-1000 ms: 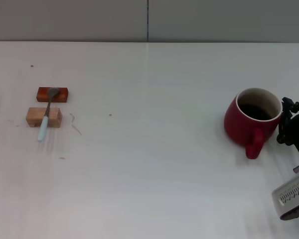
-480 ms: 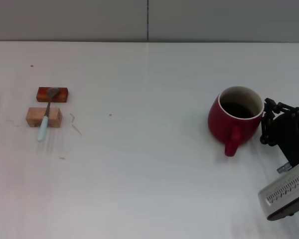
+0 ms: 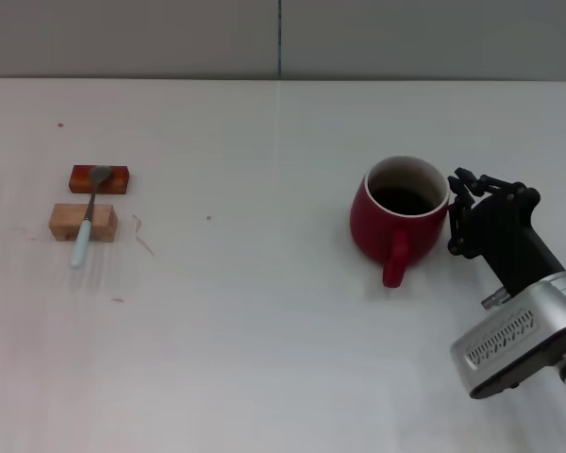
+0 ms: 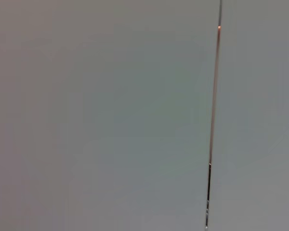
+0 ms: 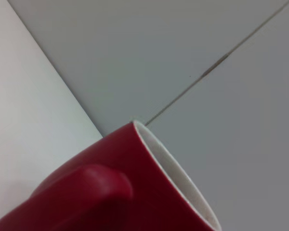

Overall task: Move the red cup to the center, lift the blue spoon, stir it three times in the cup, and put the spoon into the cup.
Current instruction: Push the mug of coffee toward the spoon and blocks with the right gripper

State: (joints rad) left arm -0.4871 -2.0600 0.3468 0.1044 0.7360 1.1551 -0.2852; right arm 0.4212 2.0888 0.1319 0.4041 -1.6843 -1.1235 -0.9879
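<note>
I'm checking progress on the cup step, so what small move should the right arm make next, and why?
Probably keep sliding the red cup a little further toward the robot's left. The right gripper sits against the cup's right side, and the cup stands right of the table's middle. The blue spoon lies untouched across the two wooden blocks.

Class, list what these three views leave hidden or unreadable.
- Left gripper: in no view; left wrist view shows only blank wall.
- Cup base: right wrist view, cut off by the edge.
</note>
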